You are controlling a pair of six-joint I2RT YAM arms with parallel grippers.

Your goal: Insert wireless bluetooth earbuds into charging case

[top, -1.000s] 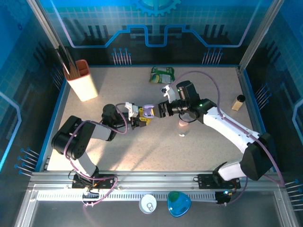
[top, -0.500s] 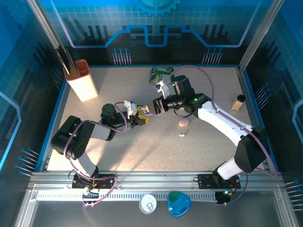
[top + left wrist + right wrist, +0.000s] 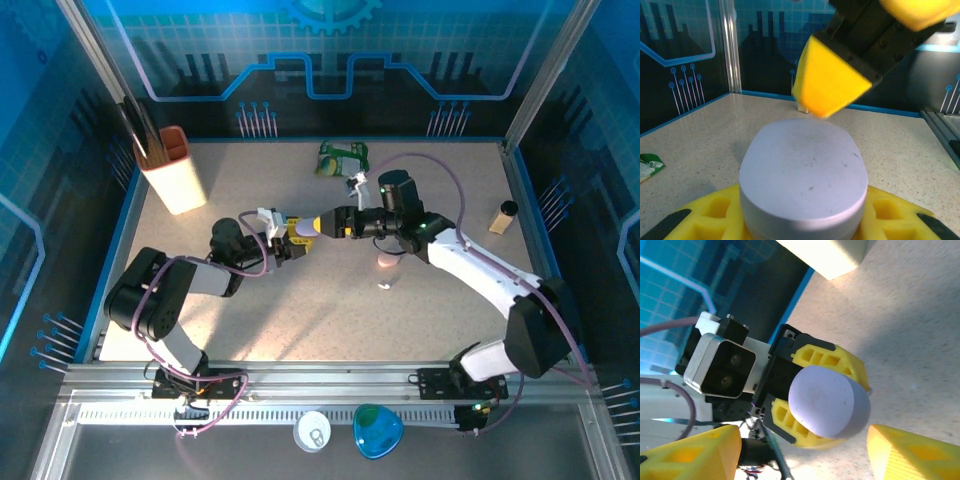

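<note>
Step, likely lid opening: left end effector (image 3: 822, 400) clenches lilac charging case (image 3: 802, 175); right end effector (image 3: 324, 224), released, hangs just beside it. Pinch lid squarely. White earbud (image 3: 383, 286) lies on worktop (image 3: 250, 300), right of case.

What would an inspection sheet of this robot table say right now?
Surface: speckled beige table with a blue rim.
Job's things: lilac case, closed; pinkish piece and tiny white piece, possibly earbuds, lie on the table.
Clutter: green packet at the back; orange-rimmed holder back left; small wooden block far right.
Grippers: left gripper shut on the lilac case; right gripper open, facing it.
Cables: purple cables loop along both arms.
Surroundings: blue patterned walls; white disc and blue object below the near rail.
</note>
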